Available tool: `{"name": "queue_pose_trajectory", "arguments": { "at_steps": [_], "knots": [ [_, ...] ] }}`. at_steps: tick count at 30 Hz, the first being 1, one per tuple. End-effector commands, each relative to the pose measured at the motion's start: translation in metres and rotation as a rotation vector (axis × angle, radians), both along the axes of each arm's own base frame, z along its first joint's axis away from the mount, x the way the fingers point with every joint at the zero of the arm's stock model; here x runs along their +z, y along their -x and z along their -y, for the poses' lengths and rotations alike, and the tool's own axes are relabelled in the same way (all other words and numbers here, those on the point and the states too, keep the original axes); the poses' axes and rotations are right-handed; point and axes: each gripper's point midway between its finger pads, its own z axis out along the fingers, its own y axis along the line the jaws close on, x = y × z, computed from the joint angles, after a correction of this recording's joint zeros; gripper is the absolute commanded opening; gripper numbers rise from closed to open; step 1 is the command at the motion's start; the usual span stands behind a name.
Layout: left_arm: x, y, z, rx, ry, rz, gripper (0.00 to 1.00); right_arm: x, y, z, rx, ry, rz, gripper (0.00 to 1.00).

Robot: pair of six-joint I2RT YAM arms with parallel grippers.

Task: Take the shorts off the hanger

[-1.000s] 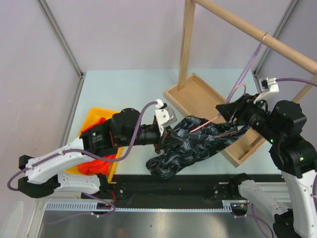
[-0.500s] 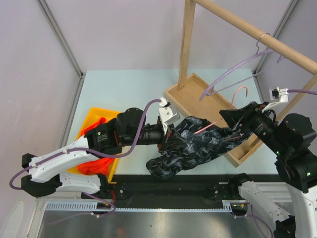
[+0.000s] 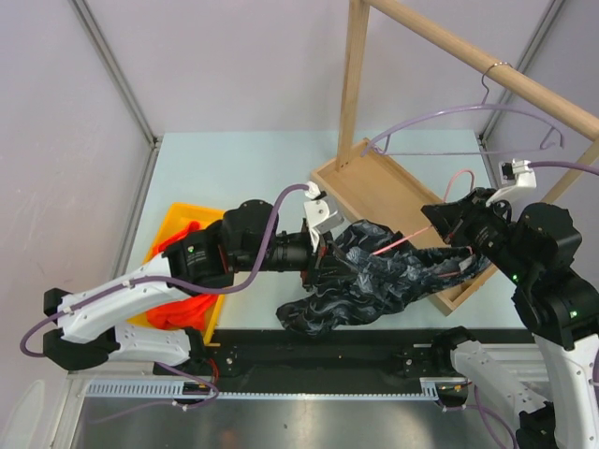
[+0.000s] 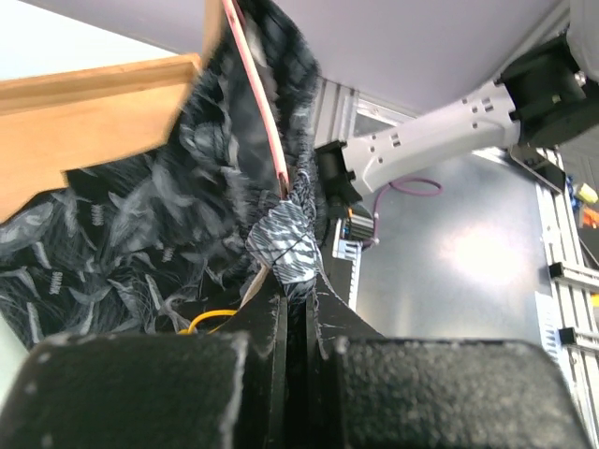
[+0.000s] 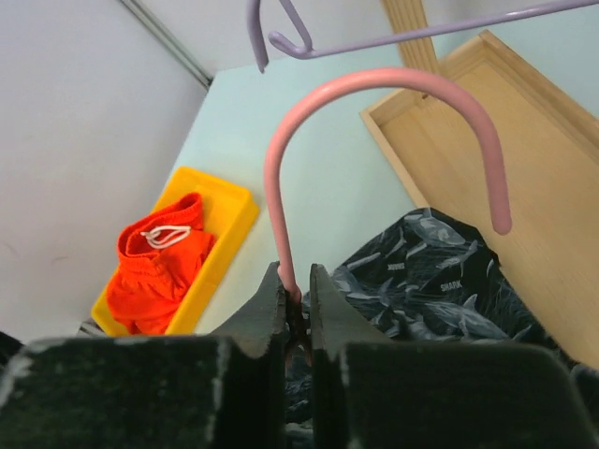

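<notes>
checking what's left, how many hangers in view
2. The purple hanger hangs bare on the wooden rail. The pink hanger is clamped in the right tool, its lower part inside the dark shorts held by the left tool. No others visible.

Pale mint tabletop (image 3: 234,173) enclosed by lavender wall panels (image 3: 215,56) with aluminium corner posts (image 3: 112,70); wooden rail stand (image 3: 354,84) at 2 o'clock; brushed metal plate (image 3: 309,426) at 6 o'clock. Lighting even.

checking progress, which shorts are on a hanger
The dark patterned shorts, with the pink hanger running through them; the orange shorts lie loose in the yellow bin.
</notes>
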Motion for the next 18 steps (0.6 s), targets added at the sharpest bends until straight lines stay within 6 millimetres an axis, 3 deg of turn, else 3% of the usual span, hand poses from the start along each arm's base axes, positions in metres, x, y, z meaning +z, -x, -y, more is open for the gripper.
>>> {"name": "queue_pose_trajectory", "arguments": {
  "at_steps": [1,2,3,6,7,10,16,18],
  "knots": [
    [0.048,-0.008,0.006,0.037,0.132,0.02,0.07,0.005,-0.002,-0.002,-0.001,-0.016,0.011,0.0],
    [0.046,-0.01,0.007,0.055,0.121,0.007,0.17,0.008,-0.003,-0.001,-0.008,-0.017,0.026,0.0],
    [0.046,-0.015,0.006,0.087,0.117,0.003,0.39,0.011,-0.003,0.001,-0.019,-0.019,0.035,0.0],
    [0.043,-0.015,0.001,0.107,0.109,-0.022,0.69,0.012,-0.005,0.002,-0.023,-0.02,0.045,0.0],
    [0.045,-0.015,0.0,0.107,0.119,-0.025,0.86,0.013,-0.005,0.001,-0.02,-0.021,0.046,0.0],
    [0.05,-0.016,-0.004,0.122,0.139,-0.027,0.94,0.01,-0.005,0.001,-0.017,-0.016,0.037,0.0],
    [0.059,-0.034,-0.007,0.237,0.149,-0.031,0.92,0.012,-0.001,0.0,-0.007,-0.018,0.046,0.0],
    [0.063,-0.038,-0.007,0.265,0.163,-0.048,0.87,0.012,-0.001,0.001,-0.007,-0.018,0.046,0.0]
  ]
}}
